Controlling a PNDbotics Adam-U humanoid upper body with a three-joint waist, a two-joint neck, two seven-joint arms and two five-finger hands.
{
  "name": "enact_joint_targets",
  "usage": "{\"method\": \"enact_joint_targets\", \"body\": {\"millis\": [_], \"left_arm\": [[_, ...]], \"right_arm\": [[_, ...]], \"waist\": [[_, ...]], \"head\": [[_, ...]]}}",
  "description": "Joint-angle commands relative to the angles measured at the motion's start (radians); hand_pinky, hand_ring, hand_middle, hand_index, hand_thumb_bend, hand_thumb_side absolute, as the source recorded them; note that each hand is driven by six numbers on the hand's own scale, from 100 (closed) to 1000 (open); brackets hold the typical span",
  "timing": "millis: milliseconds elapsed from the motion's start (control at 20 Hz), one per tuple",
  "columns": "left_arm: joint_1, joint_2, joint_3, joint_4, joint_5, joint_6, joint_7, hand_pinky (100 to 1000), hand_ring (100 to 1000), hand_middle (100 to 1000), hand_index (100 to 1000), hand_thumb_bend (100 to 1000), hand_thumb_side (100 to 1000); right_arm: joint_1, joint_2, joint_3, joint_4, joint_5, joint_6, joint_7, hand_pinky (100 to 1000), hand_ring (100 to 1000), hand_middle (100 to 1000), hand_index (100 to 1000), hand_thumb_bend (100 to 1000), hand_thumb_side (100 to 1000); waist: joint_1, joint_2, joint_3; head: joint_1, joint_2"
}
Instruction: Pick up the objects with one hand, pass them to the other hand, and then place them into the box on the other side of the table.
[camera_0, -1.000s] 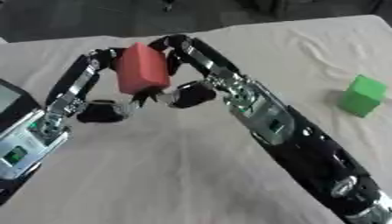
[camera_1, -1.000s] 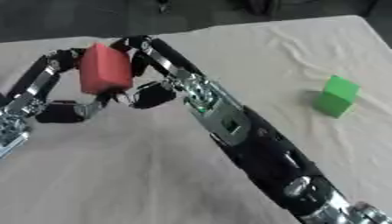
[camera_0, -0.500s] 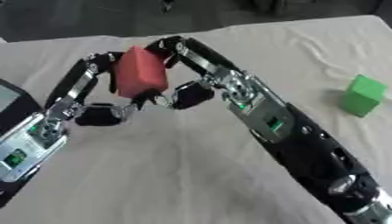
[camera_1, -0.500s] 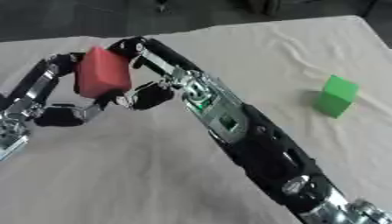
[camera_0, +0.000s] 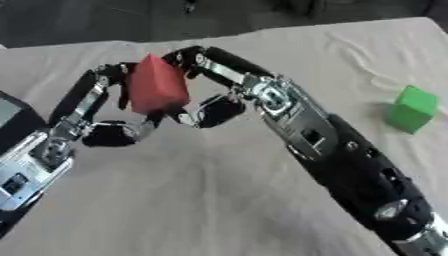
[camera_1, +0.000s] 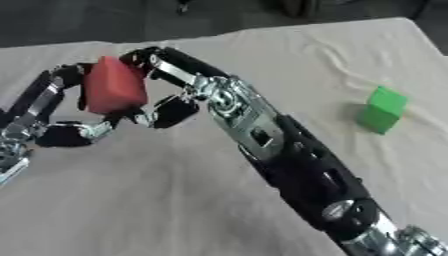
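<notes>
- The right hand (camera_0: 229, 85) and the left hand (camera_0: 105, 112) both curled their fingers around the red block (camera_0: 157, 89), held above the surface (camera_0: 201, 200).
- A green cube (camera_0: 411, 108) sat well apart, at the right.

left hand (camera_0: 103, 131), right hand (camera_0: 229, 95), fingers curled, meeting
</notes>
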Motion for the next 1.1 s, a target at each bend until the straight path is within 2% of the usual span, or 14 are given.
{"method": "enact_joint_targets", "body": {"millis": [50, 1100], "left_arm": [[-0.015, 0.043, 0.038, 0.000, -0.005, 0.002, 0.021, 621, 585, 181, 257, 100, 398], [0.031, 0.129, 0.050, -0.048, -0.022, -0.006, 0.044, 613, 567, 160, 247, 100, 325]], "right_arm": [[-0.006, -0.011, 0.004, -0.015, -0.002, 0.010, -0.001, 802, 783, 772, 952, 302, 100], [0.005, -0.017, -0.009, 0.006, 0.014, 0.038, -0.039, 784, 771, 762, 946, 278, 100]], "waist": [[0.001, -0.022, -0.001], [0.004, -0.024, -0.001]], "head": [[0.000, -0.003], [0.001, -0.006]]}}
